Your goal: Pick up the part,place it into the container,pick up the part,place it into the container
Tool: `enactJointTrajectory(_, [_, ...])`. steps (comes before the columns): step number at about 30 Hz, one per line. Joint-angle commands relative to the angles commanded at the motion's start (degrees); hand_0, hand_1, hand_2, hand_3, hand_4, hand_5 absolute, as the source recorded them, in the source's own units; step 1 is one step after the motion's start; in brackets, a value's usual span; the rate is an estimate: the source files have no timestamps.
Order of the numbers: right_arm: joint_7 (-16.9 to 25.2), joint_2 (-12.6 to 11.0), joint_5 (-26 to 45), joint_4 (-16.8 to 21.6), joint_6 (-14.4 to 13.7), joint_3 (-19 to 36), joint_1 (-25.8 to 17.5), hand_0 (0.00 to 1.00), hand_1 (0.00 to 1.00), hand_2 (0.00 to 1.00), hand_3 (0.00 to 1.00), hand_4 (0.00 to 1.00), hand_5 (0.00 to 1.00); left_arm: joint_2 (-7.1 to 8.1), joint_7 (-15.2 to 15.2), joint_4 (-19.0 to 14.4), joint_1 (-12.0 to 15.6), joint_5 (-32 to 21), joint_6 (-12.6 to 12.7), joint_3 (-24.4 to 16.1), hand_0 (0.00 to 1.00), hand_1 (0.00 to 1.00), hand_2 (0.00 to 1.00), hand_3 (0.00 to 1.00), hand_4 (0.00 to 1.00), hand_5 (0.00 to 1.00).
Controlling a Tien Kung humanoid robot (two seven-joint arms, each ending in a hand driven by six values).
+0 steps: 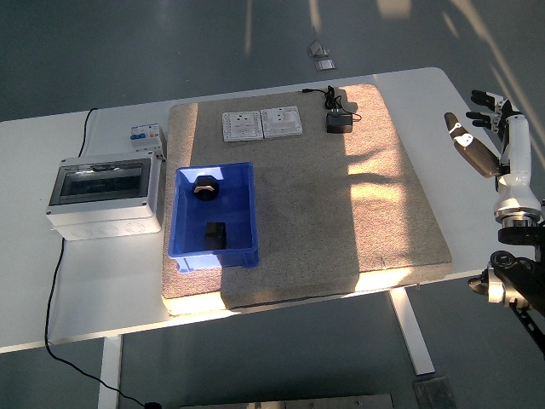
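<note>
Resting inside the blue container (pixel 248 213) at the left part of the beige mat (pixel 341 213) are two dark parts — one (pixel 205 187) toward the bin's far end with a pale strip across its top, the other (pixel 215 233) nearer the front wall, and the two lie apart from each other. The bin sits flat on the mat, its left wall close to the mat's left border. Right hand (pixel 484 136) hangs out past the table's right edge, well apart from the bin, fingers stretched out and spread, gripping nothing; below it the black forearm and a joint show at the frame's right side. Left arm does not appear. At the mat's far side two white socket plates (pixel 262 123) lie side by side, touching or nearly so, and to their right a small black adapter (pixel 339 123) with its thin cable looped beside it. Off the mat, on the white table (pixel 102 264), a grey enclosure with a clear lid (pixel 104 196) stands left of the bin, a small breaker unit (pixel 146 136) just behind it, and a black cord trails down over the table's near-left edge — sun patches fall across the mat's right half
</note>
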Motion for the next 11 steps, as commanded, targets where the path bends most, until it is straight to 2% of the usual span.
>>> enactJointTrajectory(4, [-0.54,0.08,-0.28,-0.76,0.00,-1.39,0.09,0.754,0.761,0.795,0.800,0.848,0.534,0.10,0.21,0.00,-0.15,0.53,-0.07,-0.22,0.656,0.664,0.674,0.584,0.578,0.637])
enactJointTrajectory(11, [0.16,-0.07,-0.06,-0.41,0.00,1.25,-1.81,0.765,0.775,0.800,0.799,0.853,0.546,0.58,0.09,0.00,-0.24,0.65,-0.07,-0.06,0.657,0.666,0.676,0.584,0.574,0.632])
